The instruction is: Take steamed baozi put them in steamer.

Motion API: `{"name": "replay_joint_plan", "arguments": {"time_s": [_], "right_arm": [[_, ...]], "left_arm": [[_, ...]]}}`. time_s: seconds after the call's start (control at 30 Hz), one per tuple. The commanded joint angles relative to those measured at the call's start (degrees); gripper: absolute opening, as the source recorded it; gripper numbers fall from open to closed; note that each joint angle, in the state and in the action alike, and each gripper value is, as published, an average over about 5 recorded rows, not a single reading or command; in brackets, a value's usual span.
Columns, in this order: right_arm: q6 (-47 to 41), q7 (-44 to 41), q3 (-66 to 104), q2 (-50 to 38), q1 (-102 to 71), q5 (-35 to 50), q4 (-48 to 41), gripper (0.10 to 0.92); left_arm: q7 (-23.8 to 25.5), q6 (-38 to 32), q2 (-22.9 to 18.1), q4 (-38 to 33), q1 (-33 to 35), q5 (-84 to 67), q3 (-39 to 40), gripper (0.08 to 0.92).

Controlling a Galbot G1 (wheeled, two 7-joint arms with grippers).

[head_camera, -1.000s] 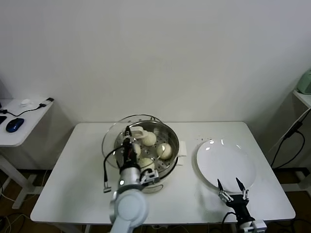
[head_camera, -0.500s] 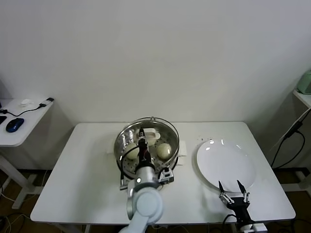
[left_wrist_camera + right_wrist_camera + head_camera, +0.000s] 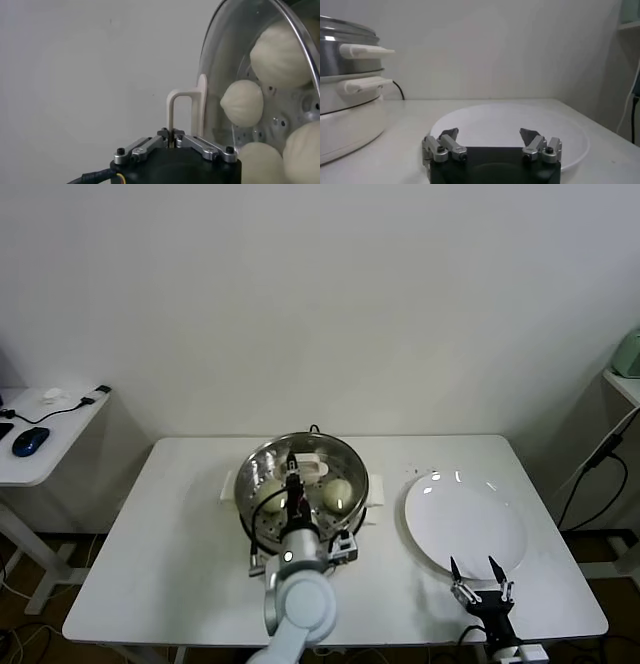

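Observation:
The steamer [image 3: 352, 468], a shiny steel pot on a white base, stands mid-table. Cream-white baozi [image 3: 338, 493] lie inside it on the perforated tray. My left gripper [image 3: 291, 468] hangs over the pot, shut on the cream handle [image 3: 186, 107] of the round glass lid [image 3: 220, 75]. The lid sits over the pot's mouth. In the left wrist view several baozi [image 3: 242, 102] show through the glass, with the left gripper [image 3: 172, 133] clamped on the handle's thin bar. My right gripper [image 3: 477, 570] is open and empty at the near rim of the white plate [image 3: 465, 519].
The bare white plate [image 3: 510, 125] lies right of the steamer [image 3: 345, 115]. A black cord runs behind the pot. A side table at far left carries a blue mouse [image 3: 30, 440]. A shelf edge [image 3: 625, 379] stands at far right.
My left gripper has carried the glass lid rightward from the steamer's left side to over its mouth. The right gripper has sunk slightly toward the front edge.

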Motion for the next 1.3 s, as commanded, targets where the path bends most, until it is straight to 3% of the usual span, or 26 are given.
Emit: {"name": "replay_joint_plan", "arguments": {"time_s": [0.03,0.57,1.0,1.3], "right_arm": [[0.2,0.1,0.0,0.1,0.1,-0.1,-0.1,0.823],[0.6,-0.2,-0.2,0.7,0.7,-1.6,-0.2,0.823],[-1.1,-1.0,-0.5,0.5,1.5,-1.6,-0.4,0.823],[-1.3,0.2,-1.3,0.6,2.1,-1.6,0.2,0.823]], "left_arm": [[0.1,0.2,-1.1,0.6,-0.3,0.4,0.2,0.136],[-1.4,-0.1,-0.6,1.5,0.2,0.0,-1.2,0.168],[-0.6,-0.8,1.6,-4.4,2.2,-3.3,0.5,0.566],[-1.2,-3.2,6.6,-12.4,6.1,-8.0,0.4,0.8]]}}
